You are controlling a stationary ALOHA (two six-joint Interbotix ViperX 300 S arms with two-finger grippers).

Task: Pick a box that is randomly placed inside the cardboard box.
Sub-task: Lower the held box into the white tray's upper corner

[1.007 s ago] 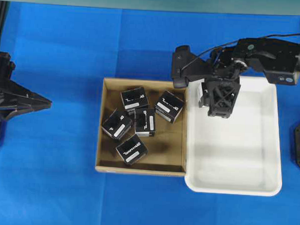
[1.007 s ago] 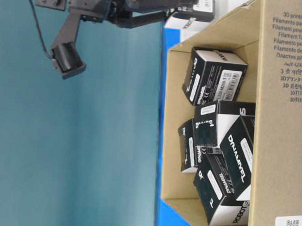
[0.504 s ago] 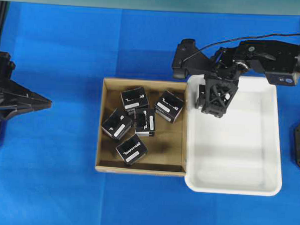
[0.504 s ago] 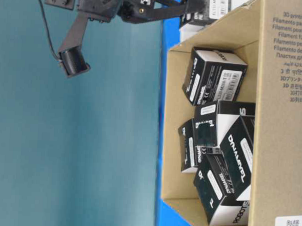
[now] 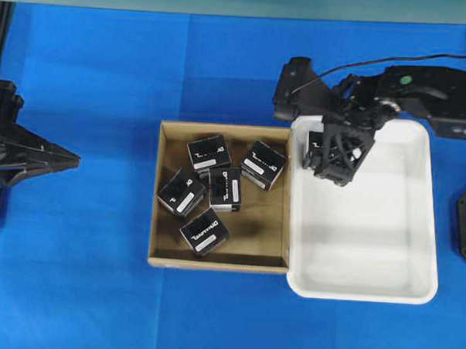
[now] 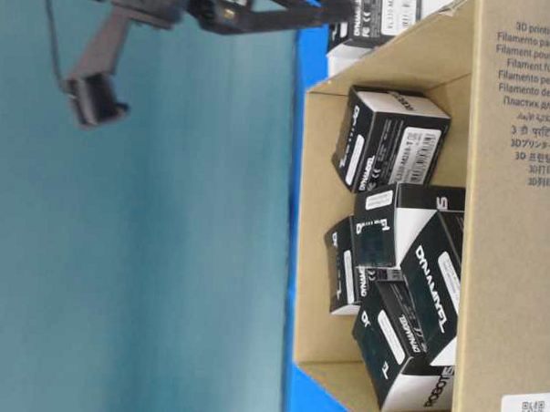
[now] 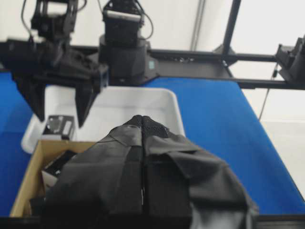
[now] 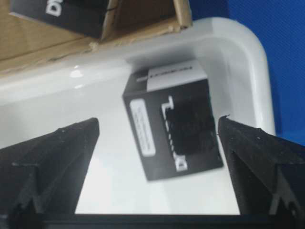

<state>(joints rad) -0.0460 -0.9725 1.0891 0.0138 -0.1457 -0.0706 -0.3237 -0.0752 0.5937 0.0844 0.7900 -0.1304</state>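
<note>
Fingers spread wide on the right gripper point(image 8: 157, 157), clear of the box point(image 8: 172, 124) lying in the white tray's point(image 8: 248, 52) corner.
Left gripper point(image 7: 143, 125) rests pressed shut, well apart from the tray. Five more cartons point(image 5: 214, 191) sit in the cardboard box point(image 5: 164, 195) just beside the tray. Best lift straight up, keeping both fingers off the released box.

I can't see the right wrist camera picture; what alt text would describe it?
A black box with white labels lies in a corner of a white tray, free between the right gripper's open fingers. A cardboard box edge borders the tray at the top.
</note>
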